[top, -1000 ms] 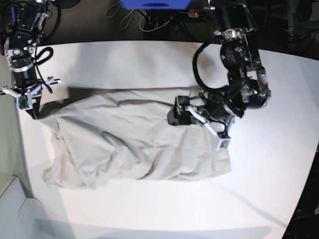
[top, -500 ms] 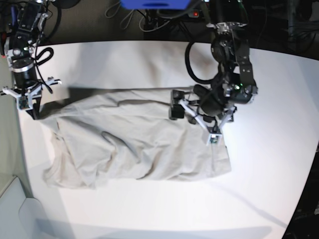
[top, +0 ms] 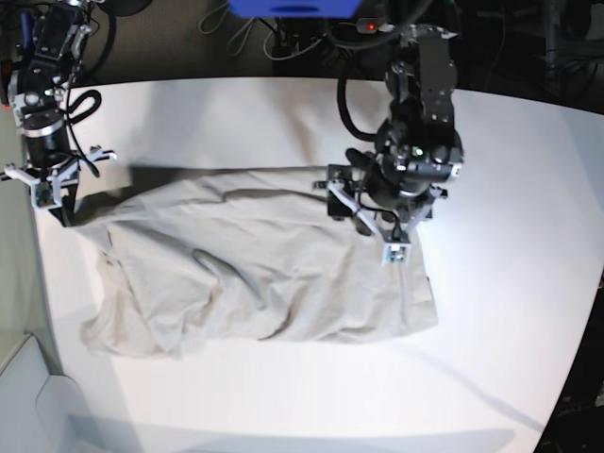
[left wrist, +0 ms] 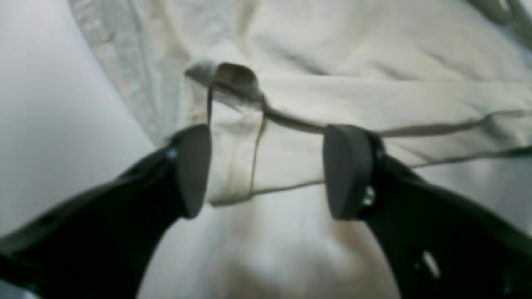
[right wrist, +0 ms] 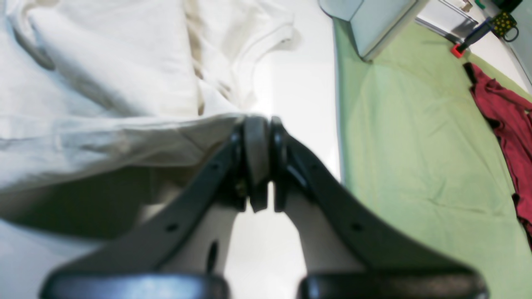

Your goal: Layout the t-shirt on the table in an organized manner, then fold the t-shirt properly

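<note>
White and bare around its edges, the surface (top: 283,123) carries the shirt (top: 255,274), which lies in a rumpled heap rather than flat, with creases running through its middle. The right pincer (right wrist: 261,162) is pressed together on a corner of the cloth, pinching it well off the surface; the fabric stretches away from that grip, and beyond the surface edge lie a green sheet (right wrist: 415,145) and a red cloth (right wrist: 507,116). The left pincer (left wrist: 266,170) is spread, hovering well above the opposite end of the shirt, with a doubled hem (left wrist: 291,120) running between its tips; nothing is gripped there yet.

Judging by this, the layout step is in hand and folding has not begun. The next move seems to call for the left pincer to drop onto the hem directly below it and close on it, taking 1 layer or both cleanly. With 2 corners held, the arms could draw apart to pull the creases out. A shallow bite might slip off the thin seam.
</note>
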